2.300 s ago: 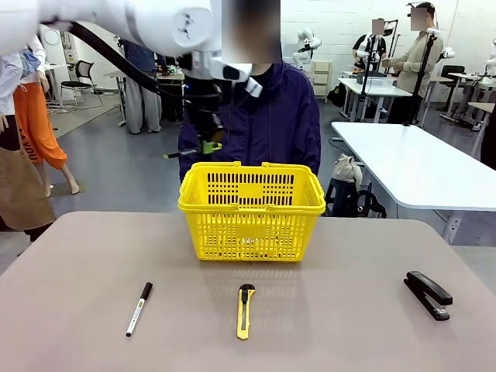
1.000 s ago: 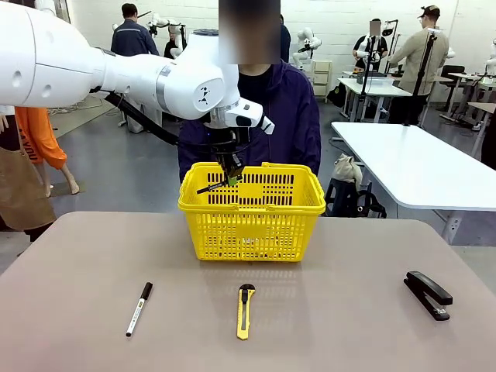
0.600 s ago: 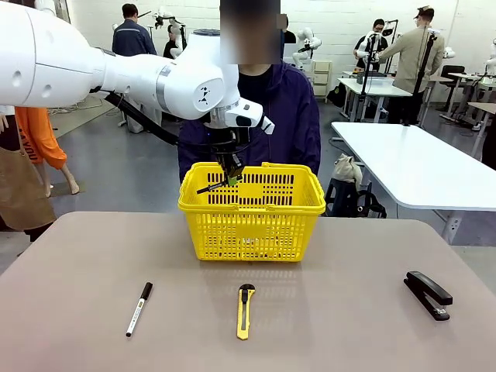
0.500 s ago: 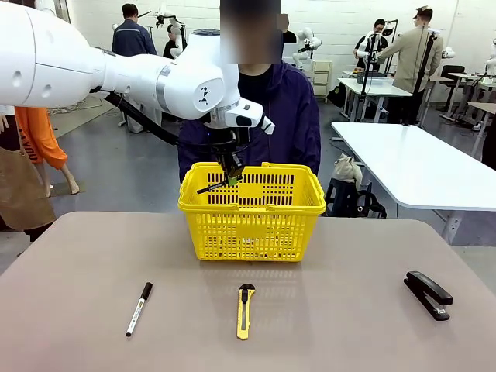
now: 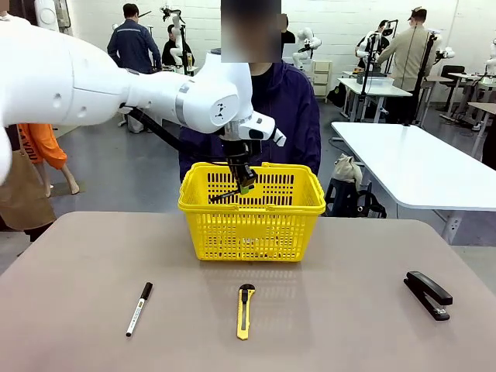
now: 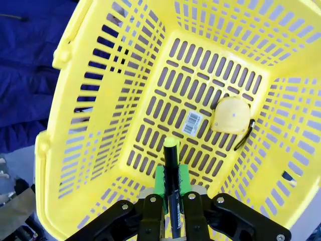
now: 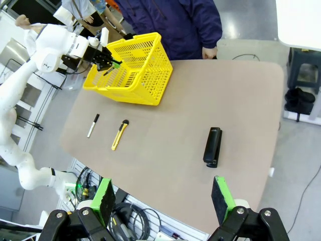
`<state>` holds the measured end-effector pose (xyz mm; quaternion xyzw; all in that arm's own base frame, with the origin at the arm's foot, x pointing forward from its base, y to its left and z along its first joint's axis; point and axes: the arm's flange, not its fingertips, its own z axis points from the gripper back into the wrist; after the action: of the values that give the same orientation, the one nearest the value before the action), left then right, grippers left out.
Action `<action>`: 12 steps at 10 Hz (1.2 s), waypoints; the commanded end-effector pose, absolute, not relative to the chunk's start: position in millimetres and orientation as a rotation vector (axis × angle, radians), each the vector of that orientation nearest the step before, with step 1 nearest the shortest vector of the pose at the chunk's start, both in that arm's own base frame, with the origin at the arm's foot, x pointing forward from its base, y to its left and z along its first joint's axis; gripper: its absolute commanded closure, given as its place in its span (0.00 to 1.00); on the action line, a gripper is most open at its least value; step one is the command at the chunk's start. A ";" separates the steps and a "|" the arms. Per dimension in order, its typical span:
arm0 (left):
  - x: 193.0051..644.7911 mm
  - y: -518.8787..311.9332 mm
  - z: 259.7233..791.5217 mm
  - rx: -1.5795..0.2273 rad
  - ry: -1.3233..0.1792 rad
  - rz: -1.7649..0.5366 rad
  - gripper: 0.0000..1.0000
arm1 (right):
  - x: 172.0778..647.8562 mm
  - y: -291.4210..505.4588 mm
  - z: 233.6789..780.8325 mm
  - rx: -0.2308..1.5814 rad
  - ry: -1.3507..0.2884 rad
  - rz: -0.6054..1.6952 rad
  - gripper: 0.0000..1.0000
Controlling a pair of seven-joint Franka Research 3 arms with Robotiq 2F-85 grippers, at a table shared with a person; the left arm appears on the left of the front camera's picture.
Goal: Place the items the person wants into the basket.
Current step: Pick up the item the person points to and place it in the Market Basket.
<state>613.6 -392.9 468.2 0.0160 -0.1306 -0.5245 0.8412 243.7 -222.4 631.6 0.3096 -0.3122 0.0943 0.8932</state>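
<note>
My left gripper (image 5: pixel 244 183) reaches down into the yellow basket (image 5: pixel 252 225) from above, shut on the slim black pen (image 5: pixel 229 192). In the left wrist view the pen (image 6: pixel 171 170) sticks out between the green pads, yellow-green end forward, above the basket floor (image 6: pixel 165 90). The round yellow tape measure (image 6: pixel 231 114) lies on that floor. The black stapler (image 5: pixel 428 294) rests at the table's right front. My right gripper (image 7: pixel 163 201) hangs open high over the table, well above the stapler (image 7: pixel 212 146). The person (image 5: pixel 271 116) stands behind the basket.
A white-barrelled marker (image 5: pixel 139 308) lies at the left front, and a yellow-and-black utility knife (image 5: pixel 245 310) lies in front of the basket. Bare tabletop (image 5: pixel 349 256) stretches between knife and stapler. The person's hand (image 7: pixel 209 52) rests at the far table edge.
My left gripper has moved a little right and lower into the basket, still holding the pen. The items on the table have not moved.
</note>
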 end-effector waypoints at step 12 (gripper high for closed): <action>651.4 -400.8 436.3 -0.029 -0.189 -1.191 0.00 | 244.0 -221.0 630.8 0.667 -0.664 0.207 0.00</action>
<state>641.6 -396.4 431.1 -0.0027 -0.0941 -0.5507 0.8294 243.7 -222.5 631.6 0.3095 -0.3122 0.0944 0.8932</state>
